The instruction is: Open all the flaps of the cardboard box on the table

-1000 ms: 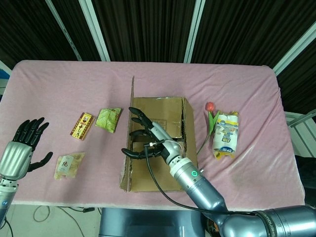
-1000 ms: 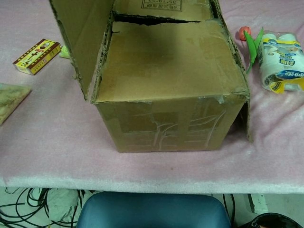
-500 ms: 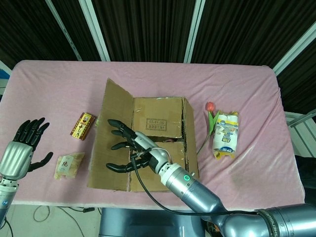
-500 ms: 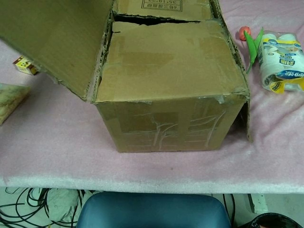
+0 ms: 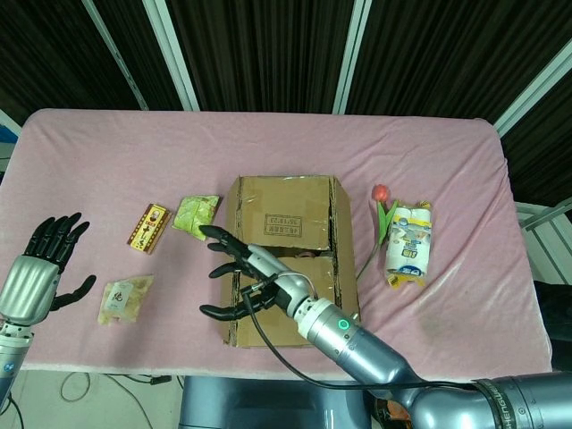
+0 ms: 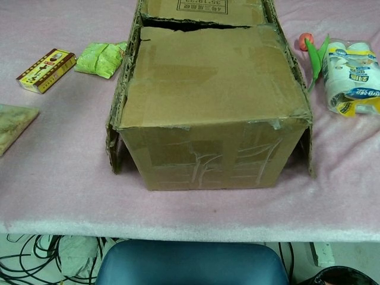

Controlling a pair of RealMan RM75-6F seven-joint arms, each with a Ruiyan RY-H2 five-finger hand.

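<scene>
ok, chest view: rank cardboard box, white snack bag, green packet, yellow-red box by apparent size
1. cardboard box
2. white snack bag
3. green packet and yellow-red box: look about alike, not ranked.
The cardboard box sits nearest the camera.

The box (image 6: 208,101) is matt brown cardboard with torn, rough edges and shiny tape strips, the table (image 5: 134,161) wears soft pink cloth, the right hand (image 5: 246,281) is glossy black plastic on a brushed-metal arm (image 5: 375,353).

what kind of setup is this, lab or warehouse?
Likely a lab teleop bench: a table under pink cloth with dark curtains behind, a box amid staged snack packs, loose cables on the floor.
</scene>
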